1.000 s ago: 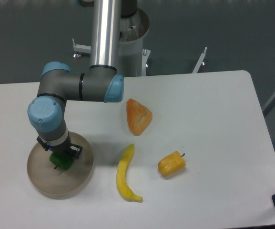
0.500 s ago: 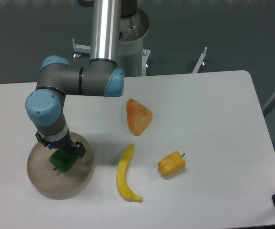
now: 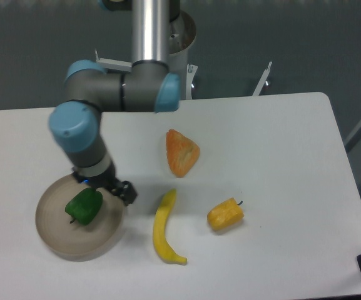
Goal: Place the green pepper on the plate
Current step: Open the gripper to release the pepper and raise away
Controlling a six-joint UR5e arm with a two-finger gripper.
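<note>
Green pepper (image 3: 84,207) inside plate (image 3: 58,240) — end effector (image 3: 119,190) at rim, grip state unclear.

You see the green pepper (image 3: 84,207) lying on the plate (image 3: 55,240) at the table's (image 3: 280,144) left front. The gripper (image 3: 113,189) hangs over the plate's right rim. Right of it lies the banana (image 3: 164,229), then the yellow pepper (image 3: 225,214), with the orange wedge (image 3: 181,152) behind them.

Glossy green pepper (image 3: 84,207) lying inside round beige plate (image 3: 58,240), near its upper middle, at table's left front.
</note>
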